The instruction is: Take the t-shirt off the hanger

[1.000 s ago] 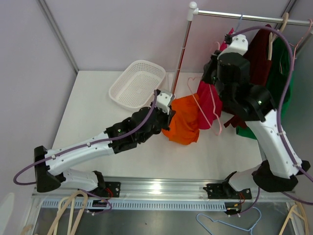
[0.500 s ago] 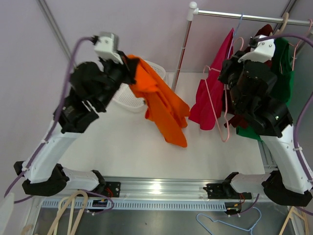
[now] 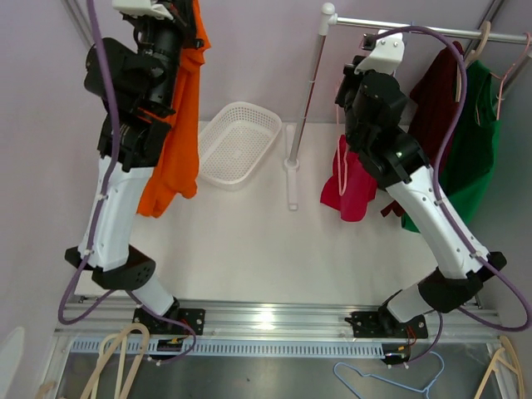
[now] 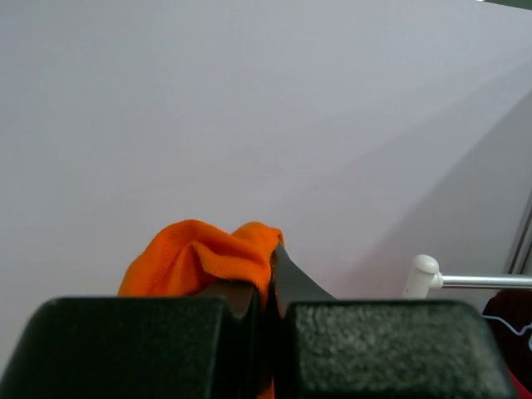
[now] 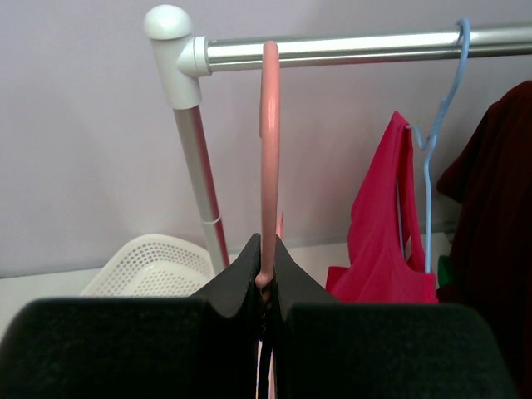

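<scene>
The orange t-shirt (image 3: pixel 176 141) hangs free of any hanger, dangling from my left gripper (image 3: pixel 188 18), which is raised high at the back left. In the left wrist view the jaws of that gripper (image 4: pixel 270 278) are shut on a fold of the orange cloth (image 4: pixel 199 253). My right gripper (image 5: pixel 268 262) is shut on the bare pink hanger (image 5: pixel 269 150), whose hook is in front of the metal rail (image 5: pixel 349 48) near its left end cap. No garment shows on the pink hanger.
A white perforated basket (image 3: pixel 237 141) sits on the table at the back, left of the rack's pole (image 3: pixel 303 116). On the rail (image 3: pixel 416 29) hang a red garment (image 3: pixel 349 187) on a blue hanger, a dark red one (image 3: pixel 440 91) and a green one (image 3: pixel 474 141).
My left arm swung up from the table to the high back left, carrying the orange t-shirt. My right arm rose and brought the pink hanger's hook in front of the rail.
</scene>
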Robot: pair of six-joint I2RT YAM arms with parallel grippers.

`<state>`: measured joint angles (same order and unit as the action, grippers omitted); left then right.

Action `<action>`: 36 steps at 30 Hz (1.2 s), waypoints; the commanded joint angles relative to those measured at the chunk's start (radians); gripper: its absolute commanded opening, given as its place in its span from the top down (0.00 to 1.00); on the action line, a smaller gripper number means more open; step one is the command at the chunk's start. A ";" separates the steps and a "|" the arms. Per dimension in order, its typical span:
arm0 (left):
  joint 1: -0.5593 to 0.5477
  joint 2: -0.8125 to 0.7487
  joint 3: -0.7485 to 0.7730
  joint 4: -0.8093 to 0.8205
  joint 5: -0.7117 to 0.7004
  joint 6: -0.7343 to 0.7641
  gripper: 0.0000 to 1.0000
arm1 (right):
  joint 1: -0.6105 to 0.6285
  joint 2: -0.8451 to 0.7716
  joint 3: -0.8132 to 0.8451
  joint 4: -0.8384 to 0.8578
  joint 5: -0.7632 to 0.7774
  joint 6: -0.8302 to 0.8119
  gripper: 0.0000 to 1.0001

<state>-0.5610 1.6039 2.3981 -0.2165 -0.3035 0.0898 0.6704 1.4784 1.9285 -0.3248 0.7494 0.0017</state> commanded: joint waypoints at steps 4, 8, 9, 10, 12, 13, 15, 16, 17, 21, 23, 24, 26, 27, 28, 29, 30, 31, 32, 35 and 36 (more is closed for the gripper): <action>0.023 0.076 0.101 0.180 0.081 0.071 0.99 | -0.072 0.080 0.085 0.145 -0.041 -0.057 1.00; 0.058 0.094 0.082 0.250 0.069 0.108 0.99 | -0.130 0.108 0.087 0.180 -0.080 -0.048 1.00; 0.071 0.093 0.049 0.273 0.060 0.096 0.99 | -0.138 0.114 0.086 0.185 -0.078 -0.046 1.00; 0.084 0.090 0.024 0.290 0.052 0.082 0.99 | -0.147 0.121 0.086 0.187 -0.085 -0.036 1.00; 0.140 0.088 -0.080 0.331 0.056 0.036 0.99 | -0.175 0.131 0.086 0.184 -0.104 -0.023 1.00; 0.159 0.100 -0.091 0.332 0.058 0.015 1.00 | -0.184 0.135 0.083 0.182 -0.108 -0.017 1.00; 0.217 0.172 -0.087 0.290 0.053 -0.036 0.99 | -0.206 0.141 0.070 0.184 -0.127 -0.006 1.00; 0.234 0.201 -0.061 0.263 0.055 -0.056 0.99 | -0.209 0.140 0.066 0.184 -0.131 -0.006 1.00; 0.265 0.229 -0.032 0.237 0.061 -0.074 0.99 | -0.215 0.138 0.057 0.190 -0.136 -0.006 1.00; 0.299 0.295 -0.050 0.166 0.047 -0.136 0.99 | -0.236 0.140 0.050 0.187 -0.153 0.023 1.00; 0.308 0.298 -0.066 0.166 0.059 -0.151 0.99 | -0.244 0.140 0.052 0.182 -0.166 0.026 1.00; 0.311 0.297 -0.065 0.169 0.069 -0.160 0.99 | -0.247 0.140 0.055 0.181 -0.166 0.027 1.00; 0.314 0.297 -0.039 0.169 0.076 -0.165 0.99 | -0.250 0.141 0.056 0.179 -0.170 0.029 1.00; 0.316 0.300 -0.027 0.167 0.078 -0.163 0.99 | -0.250 0.143 0.059 0.176 -0.173 0.034 1.00; 0.317 0.303 -0.004 0.161 0.079 -0.163 0.99 | -0.253 0.145 0.063 0.175 -0.174 0.035 1.00; 0.320 0.315 0.007 0.158 0.081 -0.167 0.99 | -0.255 0.146 0.067 0.170 -0.176 0.037 1.00; 0.322 0.321 0.044 0.146 0.087 -0.170 0.99 | -0.255 0.149 0.072 0.165 -0.179 0.035 1.00; 0.323 0.320 0.047 0.144 0.093 -0.167 0.99 | -0.255 0.157 0.078 0.159 -0.180 0.035 1.00; 0.323 0.318 0.047 0.147 0.089 -0.167 0.99 | -0.255 0.161 0.092 0.152 -0.182 0.037 1.00; 0.325 0.306 0.023 0.150 0.084 -0.162 0.99 | -0.255 0.172 0.110 0.145 -0.186 0.032 1.00; 0.328 0.298 0.001 0.149 0.083 -0.182 0.99 | -0.253 0.174 0.112 0.147 -0.186 0.032 1.00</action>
<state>-0.2508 1.9533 2.3863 -0.1215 -0.2295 -0.0563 0.4202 1.6417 1.9900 -0.2008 0.5762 0.0265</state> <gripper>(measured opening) 0.011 0.046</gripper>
